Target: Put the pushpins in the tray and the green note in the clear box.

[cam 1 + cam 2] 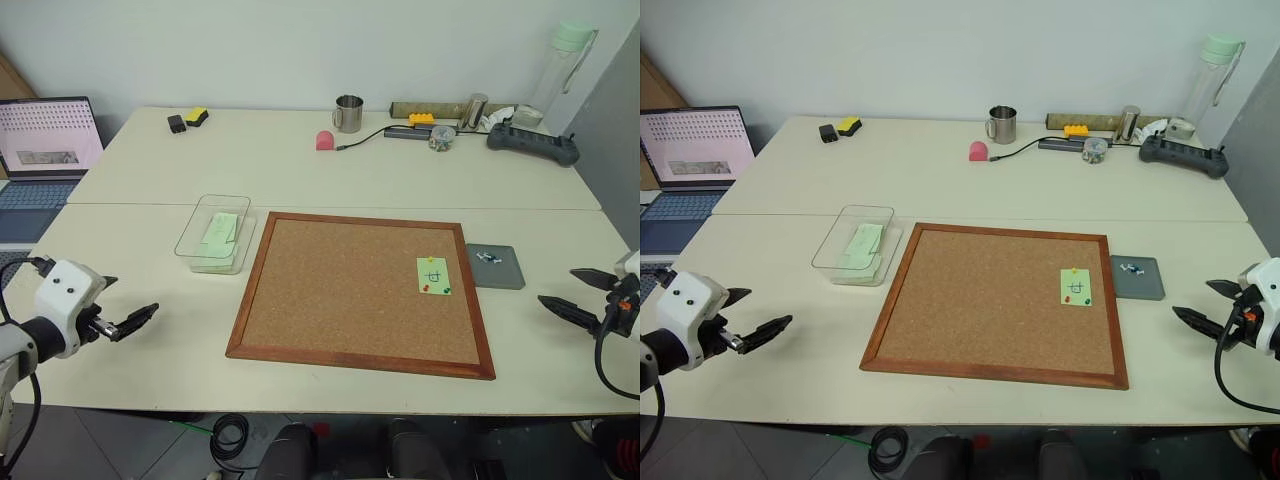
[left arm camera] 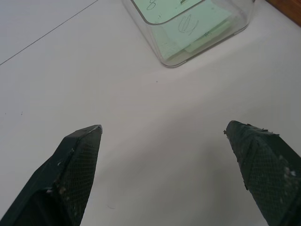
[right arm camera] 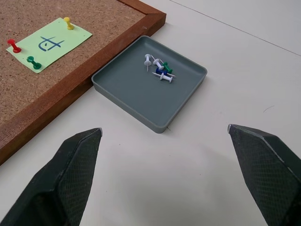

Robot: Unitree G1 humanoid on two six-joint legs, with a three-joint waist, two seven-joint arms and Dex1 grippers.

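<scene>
Pushpins (image 3: 30,47) in yellow, red and green fasten the green note (image 3: 50,44) to the cork board (image 1: 360,290), near its right edge. Just beside that edge sits the tray (image 3: 127,92), holding several other pins in a tangle too small to count. Left of the board stands the clear box (image 1: 193,238) with green slips inside, their marks hard to read. The left gripper (image 1: 138,318) and right gripper (image 1: 568,298) hover with fingers spread wide, holding nothing.
</scene>
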